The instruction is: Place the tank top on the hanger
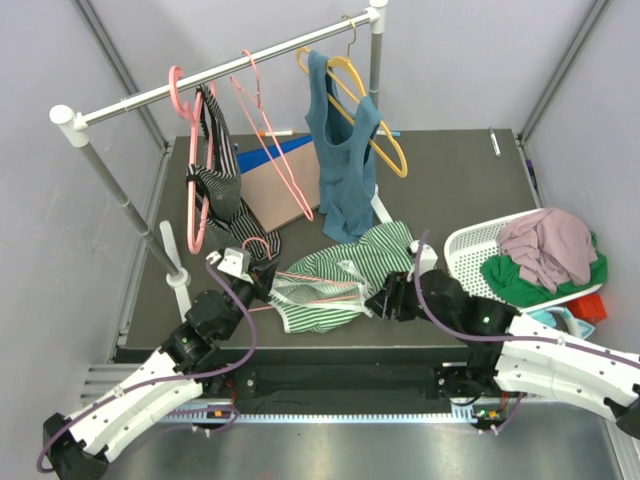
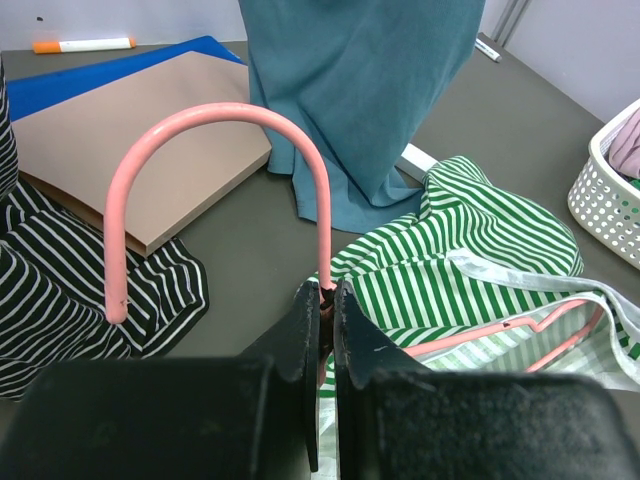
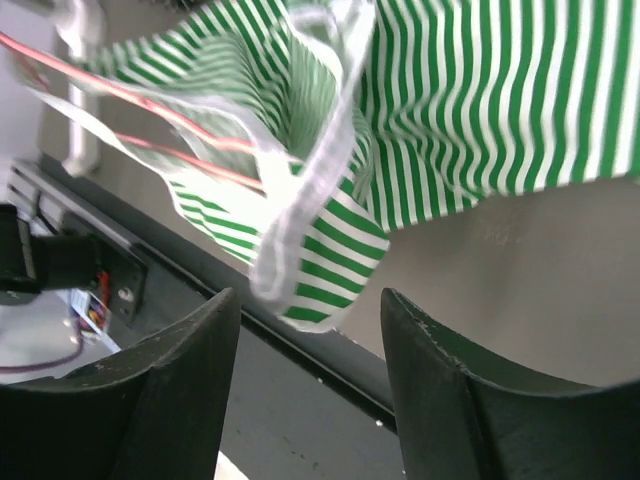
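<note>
The green-and-white striped tank top (image 1: 345,275) lies crumpled near the table's front edge. The thin pink hanger (image 1: 330,290) runs through it, its bars showing in the neck opening. My left gripper (image 1: 262,275) is shut on the hanger's neck just below the hook (image 2: 215,125), at the top's left side; its fingers (image 2: 350,335) pinch the pink stem. My right gripper (image 1: 378,303) is open and empty at the top's right front corner. In the right wrist view a white-trimmed strap (image 3: 315,195) hangs just above and between its fingers (image 3: 450,370).
A rail (image 1: 225,70) at the back holds a black-and-white striped garment (image 1: 220,185), pink hangers (image 1: 270,140) and a teal top (image 1: 345,160) on a yellow hanger (image 1: 375,130). A brown board (image 1: 275,190) lies under them. A white laundry basket (image 1: 500,260) stands at right.
</note>
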Robot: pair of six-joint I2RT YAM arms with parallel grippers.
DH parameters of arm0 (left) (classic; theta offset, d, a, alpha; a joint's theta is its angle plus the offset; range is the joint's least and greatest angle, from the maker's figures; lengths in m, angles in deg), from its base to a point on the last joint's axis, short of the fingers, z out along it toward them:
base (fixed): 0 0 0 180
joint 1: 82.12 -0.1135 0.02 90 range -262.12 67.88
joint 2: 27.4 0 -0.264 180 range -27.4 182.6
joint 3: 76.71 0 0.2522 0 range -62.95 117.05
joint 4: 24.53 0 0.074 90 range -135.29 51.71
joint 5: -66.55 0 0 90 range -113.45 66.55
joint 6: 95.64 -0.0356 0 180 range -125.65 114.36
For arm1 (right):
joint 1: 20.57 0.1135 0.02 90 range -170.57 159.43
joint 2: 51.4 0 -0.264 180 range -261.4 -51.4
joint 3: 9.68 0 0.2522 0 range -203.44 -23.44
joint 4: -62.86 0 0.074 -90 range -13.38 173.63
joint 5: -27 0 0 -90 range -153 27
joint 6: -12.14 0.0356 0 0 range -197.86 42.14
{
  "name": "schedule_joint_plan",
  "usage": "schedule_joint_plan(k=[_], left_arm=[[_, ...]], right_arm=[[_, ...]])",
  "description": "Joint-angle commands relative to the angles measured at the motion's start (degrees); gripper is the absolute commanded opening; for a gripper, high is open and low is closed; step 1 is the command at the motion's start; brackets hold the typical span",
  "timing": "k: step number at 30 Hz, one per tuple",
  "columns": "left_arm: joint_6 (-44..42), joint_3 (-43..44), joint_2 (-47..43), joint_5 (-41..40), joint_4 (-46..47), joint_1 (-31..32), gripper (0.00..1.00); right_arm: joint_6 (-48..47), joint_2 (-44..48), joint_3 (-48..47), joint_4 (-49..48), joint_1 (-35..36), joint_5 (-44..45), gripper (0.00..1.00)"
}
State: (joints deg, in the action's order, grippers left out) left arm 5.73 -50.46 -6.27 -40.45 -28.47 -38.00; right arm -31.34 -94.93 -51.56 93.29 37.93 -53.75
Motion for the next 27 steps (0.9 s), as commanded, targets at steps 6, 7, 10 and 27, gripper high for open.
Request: schedule_joint_plan(k=[6,7,10,27], left_arm=[[-0.1,-0.4,-0.6,0.4,3.1,-0.3,0.00],[-0.1,-0.4,-0.6,0.4,3.1,-0.3,0.00],[-0.1,-0.4,-0.7,0.6,3.0,-0.3,0.00],[-0.1,-0.3,-1.8,0.7,2.7,-0.3,0.00]], right_arm=[[-4.0,4.3,-6.9,3.9,-0.3,7.2,0.58],[-4.2,3.5,-6.9,3.0,-0.5,6.9,0.56],[-4.9,0.4,-6.8,1.4,-0.7,6.1,0.53],[-5.8,-4.5,-5.7,-1.5,-1.5,3.8,0.35]])
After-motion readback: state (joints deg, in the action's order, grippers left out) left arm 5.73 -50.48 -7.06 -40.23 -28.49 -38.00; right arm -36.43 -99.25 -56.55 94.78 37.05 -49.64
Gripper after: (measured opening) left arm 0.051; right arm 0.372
